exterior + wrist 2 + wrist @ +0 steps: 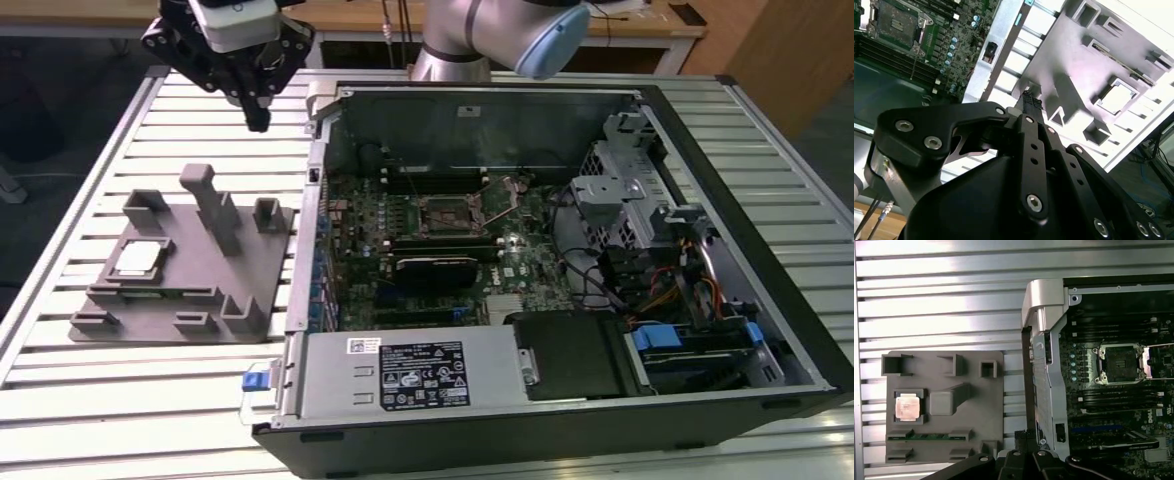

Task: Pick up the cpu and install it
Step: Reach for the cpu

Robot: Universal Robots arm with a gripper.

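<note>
On the near part of the slatted metal table (pixel 147 400), toward the exterior view's left, a grey plastic fixture (pixel 187 278) with upright posts is sitting flat. The cpu (pixel 138 260) is lying in a square recess on the left part of that fixture, silvery top facing up, with nothing touching it. In the first wrist view it is showing as a pale square, with a blank grey block just beside it.

To the exterior view's right, an open computer case (pixel 561 440) is lying on its side and taking up most of the table. A silver power supply (pixel 400 375) is sitting along its near wall. Farther in, the green motherboard (pixel 400 235) is facing up, and its processor socket (pixel 451 212) is standing uncovered, with its metal frame swung open in the first wrist view.

At the far left, the gripper (pixel 254 122) is hanging above the table, beyond the fixture's far edge and just left of the case's far corner, well apart from the cpu. Its black fingers are pressed together to a point and are pinching nothing. The arm (pixel 467 40) is rising behind the case's far wall.
</note>
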